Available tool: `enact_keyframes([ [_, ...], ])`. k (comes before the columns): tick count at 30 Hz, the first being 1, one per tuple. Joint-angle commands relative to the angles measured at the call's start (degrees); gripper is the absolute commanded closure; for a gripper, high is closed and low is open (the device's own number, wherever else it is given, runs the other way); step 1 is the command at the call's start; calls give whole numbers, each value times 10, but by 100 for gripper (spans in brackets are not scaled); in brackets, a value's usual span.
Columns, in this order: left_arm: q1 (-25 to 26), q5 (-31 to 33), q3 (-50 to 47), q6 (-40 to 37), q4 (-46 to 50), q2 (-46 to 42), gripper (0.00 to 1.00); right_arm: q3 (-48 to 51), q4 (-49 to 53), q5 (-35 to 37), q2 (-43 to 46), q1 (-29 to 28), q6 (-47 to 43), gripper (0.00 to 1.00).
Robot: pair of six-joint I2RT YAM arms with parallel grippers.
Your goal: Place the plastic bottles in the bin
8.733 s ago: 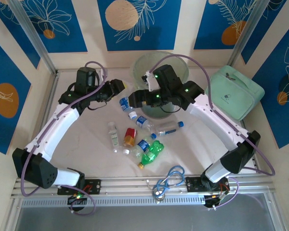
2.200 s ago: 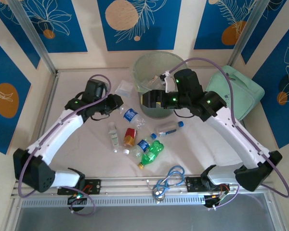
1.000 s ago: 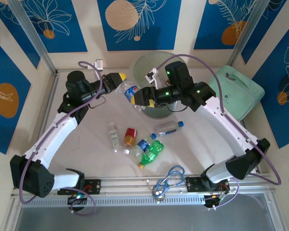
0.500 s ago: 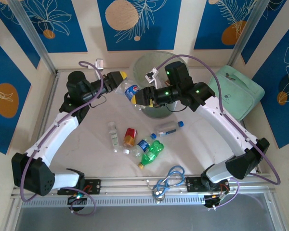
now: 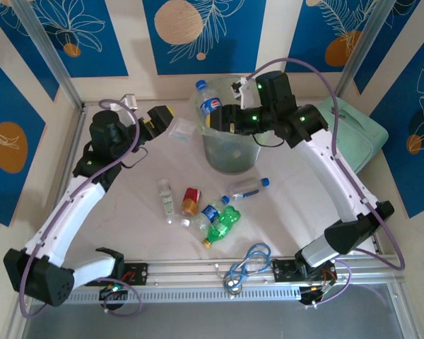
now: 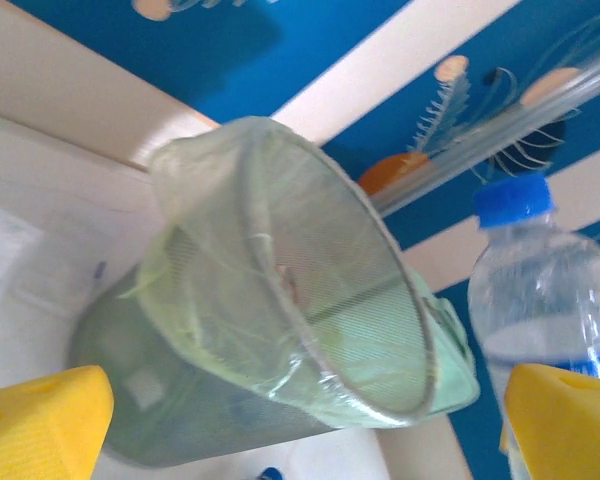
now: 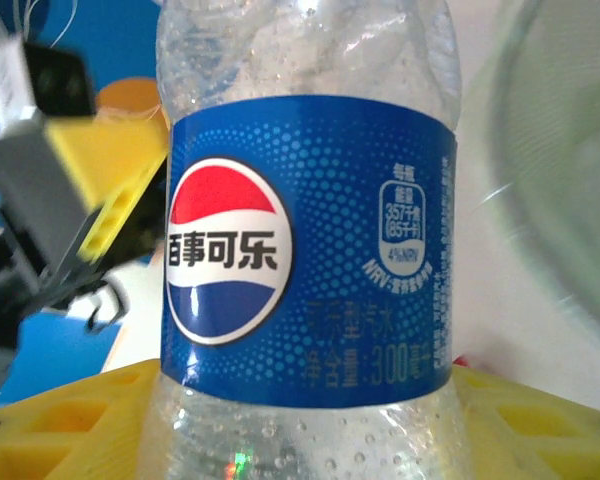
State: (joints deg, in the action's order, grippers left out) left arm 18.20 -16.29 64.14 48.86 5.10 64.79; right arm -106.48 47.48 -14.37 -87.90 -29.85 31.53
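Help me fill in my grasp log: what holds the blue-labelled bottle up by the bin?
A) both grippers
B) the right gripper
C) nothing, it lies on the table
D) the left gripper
B: in the right wrist view the right gripper has its yellow fingers clamped on either side of the bottle, while from above the left gripper stands open off to the side.

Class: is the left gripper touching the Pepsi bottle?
Apart. The top view shows open space between the left gripper and the Pepsi bottle, which the right gripper holds.
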Motion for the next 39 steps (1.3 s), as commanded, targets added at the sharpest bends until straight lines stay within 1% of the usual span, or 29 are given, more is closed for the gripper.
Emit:
enact_keyframes([
  [1, -5, 57, -14, -22, 90, -20, 0, -42, 45, 65, -35, 25, -37, 39],
  [4, -5, 51, -56, -6, 106, -35, 1, -80, 65, 101, -75, 44, -57, 39],
  [7, -5, 60, -87, -3, 143, -46, 9, -113, 82, 125, -113, 62, -71, 39],
  [11, -5, 73, -117, -6, 194, -55, 13, -135, 102, 156, -145, 77, -90, 38],
  [13, -3, 86, -130, -7, 226, -57, 12, -138, 110, 174, -154, 80, -100, 32],
  [15, -2, 105, -141, -7, 255, -56, 11, -138, 118, 195, -160, 80, -106, 23],
  [17, 1, 124, -149, -8, 277, -54, 10, -139, 127, 212, -164, 81, -106, 19],
  [21, 15, 148, -163, -9, 293, -42, 10, -129, 114, 212, -151, 78, -99, 15],
  [26, 33, 158, -169, -5, 294, -9, 10, -161, 126, 227, -145, 55, -99, 15],
  [31, 60, 170, -178, 10, 291, 28, 13, -158, 124, 236, -115, 22, -94, 17],
  [35, 75, 185, -182, 20, 295, 54, 15, -112, 100, 222, -69, -3, -74, 19],
  [39, 86, 191, -178, 25, 293, 84, 16, -17, 37, 179, -3, -38, -52, 19],
])
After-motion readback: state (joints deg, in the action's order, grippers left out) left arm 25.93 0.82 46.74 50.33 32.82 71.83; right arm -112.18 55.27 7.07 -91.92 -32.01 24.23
